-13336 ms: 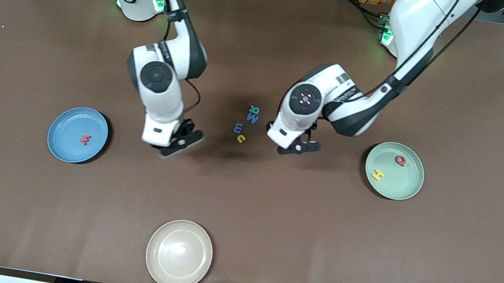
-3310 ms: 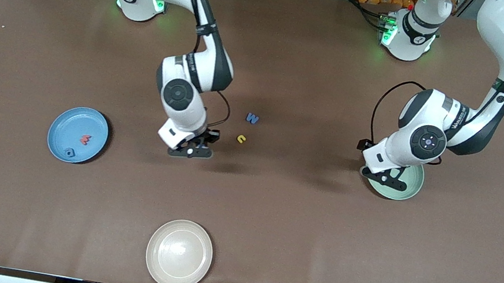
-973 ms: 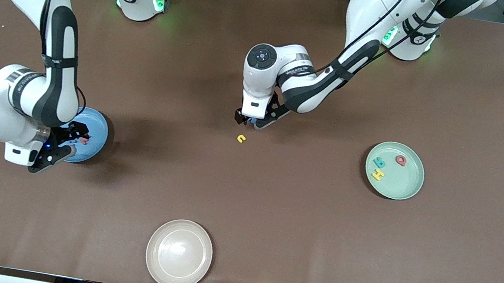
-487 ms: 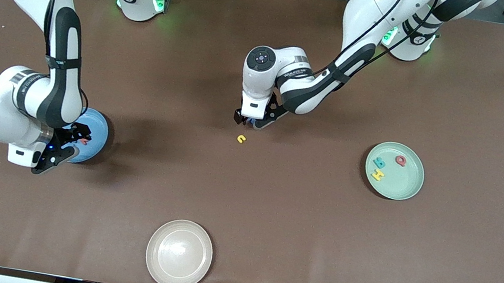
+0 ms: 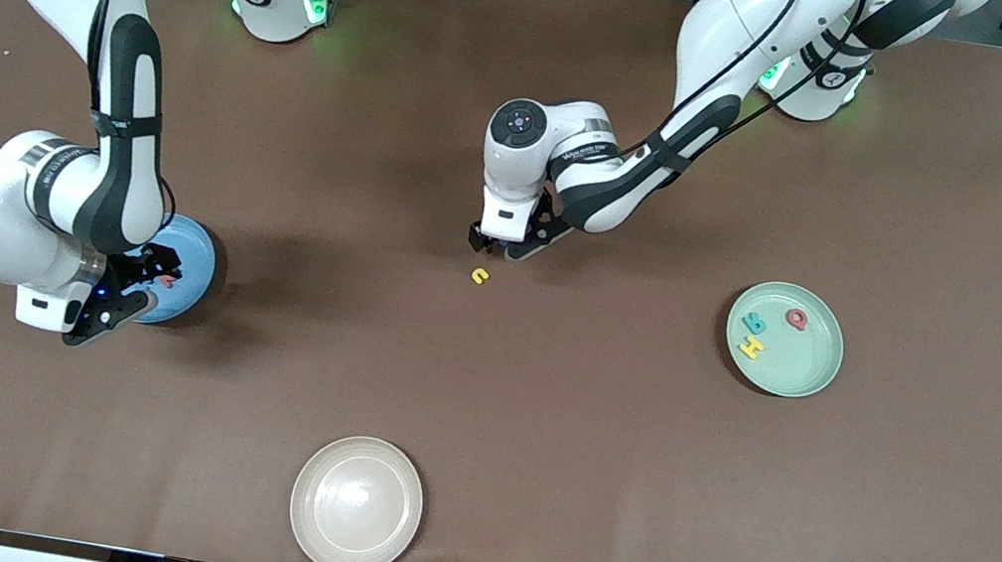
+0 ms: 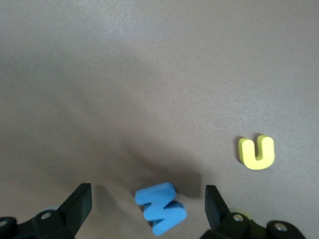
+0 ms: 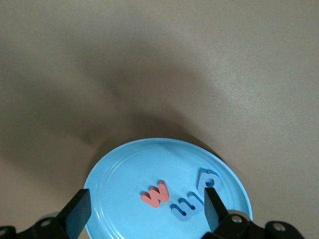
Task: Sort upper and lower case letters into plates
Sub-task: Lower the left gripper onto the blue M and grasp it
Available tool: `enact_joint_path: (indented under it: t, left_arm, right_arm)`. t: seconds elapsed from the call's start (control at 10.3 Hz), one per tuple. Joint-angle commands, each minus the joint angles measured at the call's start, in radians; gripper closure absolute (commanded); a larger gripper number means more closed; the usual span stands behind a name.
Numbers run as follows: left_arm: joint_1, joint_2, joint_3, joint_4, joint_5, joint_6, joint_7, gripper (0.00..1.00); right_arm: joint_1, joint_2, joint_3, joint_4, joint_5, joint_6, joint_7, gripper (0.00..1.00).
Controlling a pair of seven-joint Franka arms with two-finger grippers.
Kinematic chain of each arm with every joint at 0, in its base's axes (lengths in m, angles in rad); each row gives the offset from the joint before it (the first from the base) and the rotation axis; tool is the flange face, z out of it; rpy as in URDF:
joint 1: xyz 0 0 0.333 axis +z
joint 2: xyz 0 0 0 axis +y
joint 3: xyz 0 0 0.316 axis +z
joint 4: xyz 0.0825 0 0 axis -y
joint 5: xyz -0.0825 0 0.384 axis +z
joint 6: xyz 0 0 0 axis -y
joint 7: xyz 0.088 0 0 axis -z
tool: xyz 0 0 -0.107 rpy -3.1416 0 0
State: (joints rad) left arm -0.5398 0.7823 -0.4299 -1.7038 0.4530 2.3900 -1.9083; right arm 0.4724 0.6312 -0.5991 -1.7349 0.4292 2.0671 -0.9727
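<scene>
The left arm reaches from its base toward the middle of the tabletop point(image 5: 541, 408), wrist bent steeply down, the left gripper point(image 5: 495, 242) low with fingers point(image 6: 79, 201) spread wide. The right arm folds at the elbow, the right gripper point(image 5: 120, 289) also spread, at its own end

Brown table point(image 5: 535, 447), metal frame behind
</scene>
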Motion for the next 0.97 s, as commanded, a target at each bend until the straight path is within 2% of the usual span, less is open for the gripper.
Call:
enact_joint_path:
  t: [0.0, 0.19, 0.58, 0.68, 0.88]
  left_arm:
    - [-0.016, 0.012, 0.011, 0.013, 0.035, 0.009, -0.038, 0.06]
    - [-0.016, 0.014, 0.011, 0.015, 0.035, 0.009, -0.038, 0.2]
    - [-0.017, 0.015, 0.011, 0.024, 0.018, 0.009, -0.04, 0.31]
    - [-0.017, 0.02, 0.011, 0.024, 0.018, 0.009, -0.04, 0.37]
    - [-0.017, 0.025, 0.011, 0.027, 0.015, 0.011, -0.057, 0.37]
  right_arm:
    - [-0.003, 0.002, 0.001, 0.011, -0.014, -0.002, 0.003, 0.0]
    - [-0.003, 0.002, 0.001, 0.011, -0.015, -0.004, 0.003, 0.0]
    - [-0.003, 0.002, 0.001, 0.011, -0.015, -0.002, 0.005, 0.0]
    - [-0.003, 0.002, -0.001, 0.011, -0.015, -0.002, 0.005, 0.0]
    - [-0.003, 0.002, 0.001, 0.011, -0.015, -0.002, 0.005, 0.0]
